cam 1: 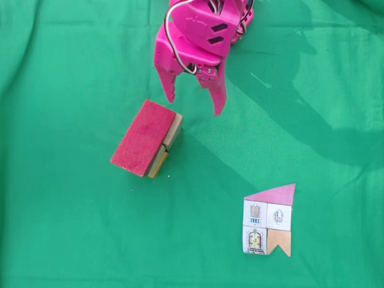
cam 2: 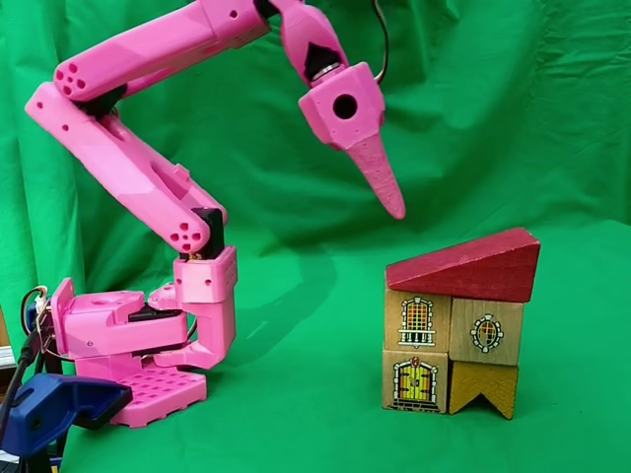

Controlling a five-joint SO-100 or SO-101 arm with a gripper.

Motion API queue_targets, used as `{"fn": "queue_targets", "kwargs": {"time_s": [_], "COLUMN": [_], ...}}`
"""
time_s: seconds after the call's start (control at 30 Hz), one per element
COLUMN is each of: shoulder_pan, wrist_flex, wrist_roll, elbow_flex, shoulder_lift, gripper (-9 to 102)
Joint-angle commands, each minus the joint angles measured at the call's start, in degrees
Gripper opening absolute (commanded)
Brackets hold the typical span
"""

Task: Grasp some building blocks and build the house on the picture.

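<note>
The house stands on the green cloth. Its dark-red roof block point(cam 1: 143, 137) point(cam 2: 465, 266) lies slanted on two rows of two tan wooden blocks point(cam 2: 449, 355); in the top-down fixed view their tan edges point(cam 1: 173, 129) show under the roof's right side. Printed windows and a door face the side camera, and the lower right block is notched. My pink gripper point(cam 1: 194, 106) point(cam 2: 392, 205) hangs open above and just beyond the house, touching nothing, with nothing between its fingers. The picture point(cam 1: 269, 221), a flat paper house with a pink roof, lies at the lower right.
Green cloth point(cam 1: 72, 228) covers the table and hangs behind as a backdrop. The arm's pink base point(cam 2: 138, 345) sits at the left of the side fixed view, with a blue clamp point(cam 2: 59, 409) in front of it.
</note>
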Motion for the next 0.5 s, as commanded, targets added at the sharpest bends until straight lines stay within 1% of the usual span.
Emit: {"fn": "queue_targets", "kwargs": {"time_s": [0.0,0.1,0.33,0.47], "shoulder_pan": [-2.3,-4.4,-9.2,-13.0], "wrist_flex": [-0.7,-0.7,-0.8,-0.8], "wrist_roll": [-0.4,-0.4,-0.4,-0.4], "elbow_flex": [3.8,7.7,14.8,19.6], "shoulder_lift": [5.8,9.8,16.1,20.1], "gripper": [32,29,16,11]}}
